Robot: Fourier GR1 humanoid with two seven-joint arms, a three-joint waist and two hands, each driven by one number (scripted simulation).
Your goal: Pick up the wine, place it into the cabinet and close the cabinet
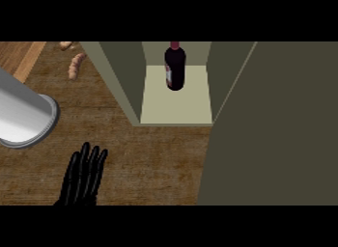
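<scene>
One wine bottle stands inside one cabinet, which has one open door. Two pale sausage-like pieces lie on the desk. One black hand and one grey cylinder show.

Left hand: wrist and forearm cut off by lower edge, only straight fingers show. Right hand: not visible anywhere. Grey cylinder, up-left of hand: runs out past left edge, near end seen. Cabinet door, right of hand: cut by top, right, lower edges. Wine bottle, far above hand: top cut off. Pale lumps above hand: too small to identify.
</scene>
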